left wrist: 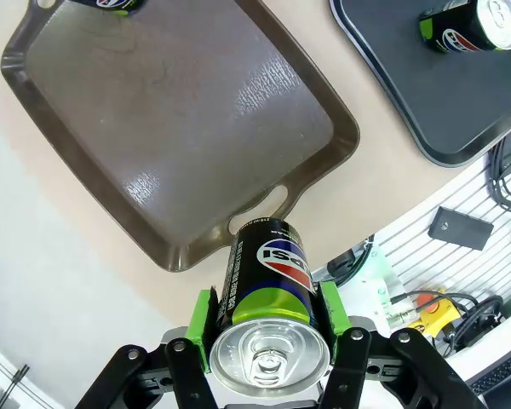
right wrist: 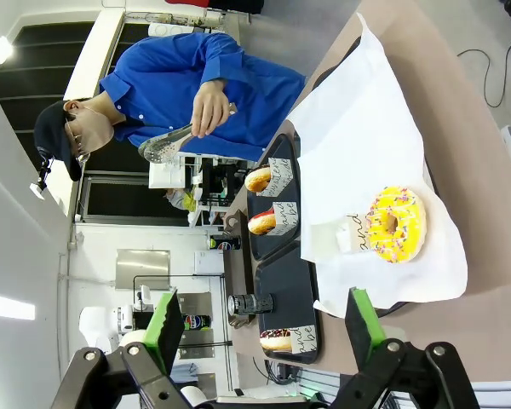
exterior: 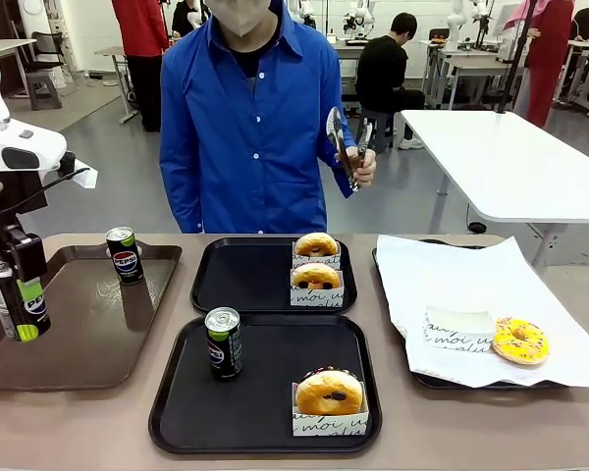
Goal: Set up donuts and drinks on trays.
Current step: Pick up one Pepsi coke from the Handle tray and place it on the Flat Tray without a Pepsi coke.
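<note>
Trays first, in the front view: we take the near black tray (exterior: 177, 412) as our landmark. On it stand a soda can (exterior: 223, 342) toward its left and a boxed chocolate-topped donut (exterior: 330, 392) at its front right corner. Directly behind it lies the far black tray (exterior: 236, 280), carrying two boxed donuts (exterior: 317, 261) one behind the other on its right side. To the left of our landmark sits the brown tray (exterior: 88, 324), with a second can (exterior: 125, 254) upright at its far edge. To the right, white paper (exterior: 452, 275) lines another tray and bears a sprinkled yellow donut (exterior: 519, 340) just beside an empty white box (exterior: 458, 329). The left gripper (exterior: 20, 304) is clamped on a third can (exterior: 15, 299) above the brown tray's left rim. Beyond the far tray a person in a blue shirt holds tongs (exterior: 342, 140) in one hand (exterior: 358, 167).

From the left wrist we see the green pads (left wrist: 206, 319) pressed against both sides of the held can (left wrist: 268, 294), which hangs over the brown tray's (left wrist: 85, 187) handle edge (the can clear of the surface).

From the right wrist, the right gripper (right wrist: 264, 319) stands spread wide with nothing between its pads, well apart from the sprinkled donut (right wrist: 396, 223) on the paper (right wrist: 366, 145).
</note>
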`<state>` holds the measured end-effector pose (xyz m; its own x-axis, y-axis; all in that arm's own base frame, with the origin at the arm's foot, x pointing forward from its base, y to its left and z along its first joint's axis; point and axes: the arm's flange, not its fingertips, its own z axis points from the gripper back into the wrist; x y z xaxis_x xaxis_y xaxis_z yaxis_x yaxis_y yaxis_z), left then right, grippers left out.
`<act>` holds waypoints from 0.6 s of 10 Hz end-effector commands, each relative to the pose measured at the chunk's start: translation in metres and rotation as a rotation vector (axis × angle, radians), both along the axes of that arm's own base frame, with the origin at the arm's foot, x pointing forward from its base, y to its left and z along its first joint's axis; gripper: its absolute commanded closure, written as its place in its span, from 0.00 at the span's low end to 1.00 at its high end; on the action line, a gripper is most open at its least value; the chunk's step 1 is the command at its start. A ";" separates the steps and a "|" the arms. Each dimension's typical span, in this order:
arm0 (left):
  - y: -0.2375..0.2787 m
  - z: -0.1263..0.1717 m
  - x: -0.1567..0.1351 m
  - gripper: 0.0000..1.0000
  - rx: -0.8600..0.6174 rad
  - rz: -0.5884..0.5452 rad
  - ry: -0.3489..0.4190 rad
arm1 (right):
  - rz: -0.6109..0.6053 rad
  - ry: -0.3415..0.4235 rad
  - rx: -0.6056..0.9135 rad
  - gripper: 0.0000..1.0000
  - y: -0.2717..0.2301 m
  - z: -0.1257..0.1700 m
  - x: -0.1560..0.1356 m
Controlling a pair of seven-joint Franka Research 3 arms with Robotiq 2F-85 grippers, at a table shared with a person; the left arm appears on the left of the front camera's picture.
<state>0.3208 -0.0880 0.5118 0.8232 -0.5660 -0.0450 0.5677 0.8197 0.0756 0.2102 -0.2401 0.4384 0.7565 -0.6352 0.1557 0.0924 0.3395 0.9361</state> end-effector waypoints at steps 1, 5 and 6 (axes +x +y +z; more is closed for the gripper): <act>-0.008 0.006 -0.006 0.42 -0.008 0.047 -0.048 | 0.000 -0.037 0.012 0.00 -0.001 0.000 0.003; -0.055 0.046 0.071 0.42 -0.040 0.009 -0.043 | 0.000 -0.037 0.012 0.00 -0.001 0.000 0.003; -0.065 0.045 0.081 0.42 -0.046 0.022 -0.033 | 0.000 -0.037 0.012 0.00 -0.001 0.000 0.003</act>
